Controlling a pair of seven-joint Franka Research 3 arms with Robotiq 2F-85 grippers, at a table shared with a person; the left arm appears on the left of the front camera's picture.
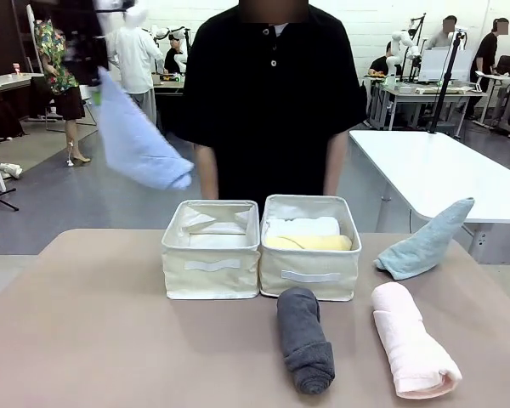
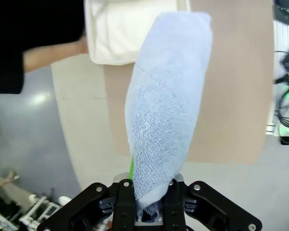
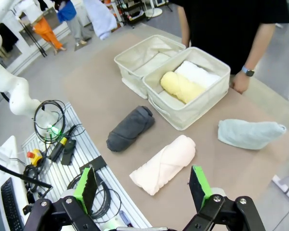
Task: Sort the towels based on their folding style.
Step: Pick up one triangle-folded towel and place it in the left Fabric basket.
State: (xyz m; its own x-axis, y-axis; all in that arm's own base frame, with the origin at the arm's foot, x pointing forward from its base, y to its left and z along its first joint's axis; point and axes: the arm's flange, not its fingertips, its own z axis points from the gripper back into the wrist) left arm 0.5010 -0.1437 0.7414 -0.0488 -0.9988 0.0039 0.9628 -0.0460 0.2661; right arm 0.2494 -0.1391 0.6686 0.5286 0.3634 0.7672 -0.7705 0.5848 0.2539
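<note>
At the upper left of the front view, the left gripper [image 1: 92, 53] hangs high above the table, its jaws pressed tight on the narrow end of a periwinkle-blue terry towel folded into a pointed triangle [image 1: 138, 140]. The towel droops from the grip, with its looped pile plain in the left wrist view. There the cloth [image 2: 168, 110] fans out from the black fingers [image 2: 147, 195] over the matte tan table [image 2: 231, 96]. At the middle of the table's back edge stand two cream fabric bins with soft, slightly slumped walls, touching side by side. The right-hand bin [image 1: 310, 276] holds a white rolled towel [image 1: 304, 226] and a pale yellow rolled towel [image 1: 308, 243], lying against each other. The left-hand bin [image 1: 211, 265] shows its creased lining. Just in front of the right-hand bin lies a dark grey terry roll [image 1: 304, 340], and beside it a thicker pale pink roll [image 1: 412, 350]. A light teal towel folded to a tapering point [image 1: 425, 242] rests near the table's right edge. In the right wrist view, the right gripper [image 3: 143, 187] hovers high, short of the pink roll, its green-padded fingers [image 3: 86, 185] spread wide and holding nothing.
</note>
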